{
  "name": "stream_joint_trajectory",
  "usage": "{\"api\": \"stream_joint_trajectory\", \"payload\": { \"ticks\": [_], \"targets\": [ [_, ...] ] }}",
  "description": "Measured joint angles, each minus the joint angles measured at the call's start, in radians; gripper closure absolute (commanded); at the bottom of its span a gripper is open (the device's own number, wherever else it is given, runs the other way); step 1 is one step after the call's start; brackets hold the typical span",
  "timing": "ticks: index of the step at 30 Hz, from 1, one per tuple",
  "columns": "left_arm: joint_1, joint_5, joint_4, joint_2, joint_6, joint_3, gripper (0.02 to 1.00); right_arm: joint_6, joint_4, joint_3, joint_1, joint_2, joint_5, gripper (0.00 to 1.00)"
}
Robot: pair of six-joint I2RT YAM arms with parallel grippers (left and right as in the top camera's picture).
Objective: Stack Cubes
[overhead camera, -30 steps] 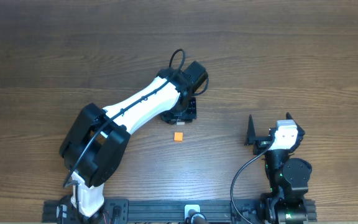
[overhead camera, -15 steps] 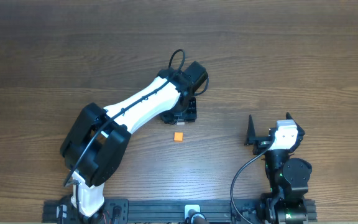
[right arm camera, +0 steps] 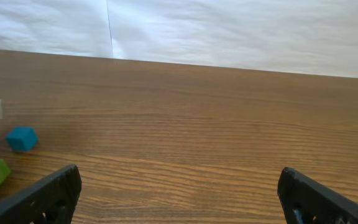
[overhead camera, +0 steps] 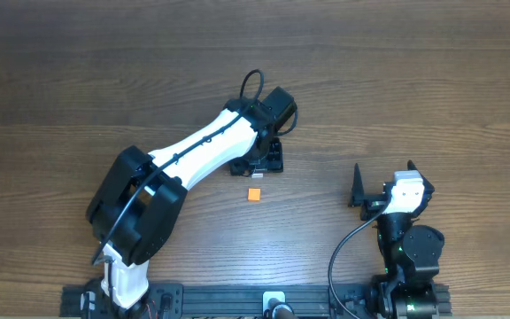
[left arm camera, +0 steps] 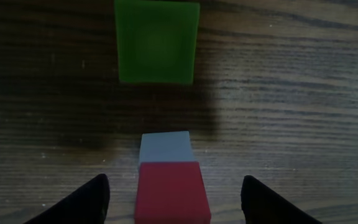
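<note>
The red cube [left arm camera: 171, 193] sits right between the two fingers of the left claw [left arm camera: 174, 183]. The fingers are spread wide, one on each side of the red cube. There is a gap on both sides, so they are not pinching it. A white cube [left arm camera: 165, 148] is right by the red cube. The two are so close that their edges meet in the left wrist view, and I cannot tell if they really touch. A bit farther out from the claw is a green cube [left arm camera: 157, 40]. It sits by itself on the table, with bare wood between it and the white cube. In the right wrist view, the blue and green cubes sit near each other on the table. From above, the white left arm reaches up toward the middle of the table, and its claw points down over these cubes and hides them. A small orange cube [overhead camera: 254, 195] lies on the table near that claw, on the side closer to the arm bases. It is alone and touches nothing. The right claw [right arm camera: 179, 174] is well apart from all the cubes, raised near its own base at the right side of the table. Its fingers are spread wide too and hold nothing.
</note>
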Motion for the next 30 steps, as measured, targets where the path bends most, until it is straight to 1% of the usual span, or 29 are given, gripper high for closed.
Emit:
{"api": "stream_joint_trajectory", "payload": {
  "ticks": [6,13,17,23,26,30],
  "targets": [
    [-0.007,-0.005,-0.040,-0.042,-0.002,0.000,0.327,0.000,0.000,0.000,0.000,0.000,0.000,0.007],
    [-0.051,-0.023,-0.076,-0.137,-0.045,-0.008,0.329,0.000,0.000,0.000,0.000,0.000,0.000,0.009],
    [-0.090,-0.026,-0.040,-0.240,-0.103,-0.113,0.343,0.000,0.000,0.000,0.000,0.000,0.000,0.007],
    [-0.172,-0.026,0.090,-0.351,-0.192,-0.333,0.358,0.000,0.000,0.000,0.000,0.000,0.000,0.007],
    [-0.192,-0.027,0.125,-0.353,-0.218,-0.389,0.358,-0.001,0.000,0.000,0.000,0.000,0.000,0.009],
    [-0.190,-0.041,0.154,-0.352,-0.229,-0.399,0.367,-0.001,0.000,0.000,0.000,0.000,0.000,0.007]
  ]
}}
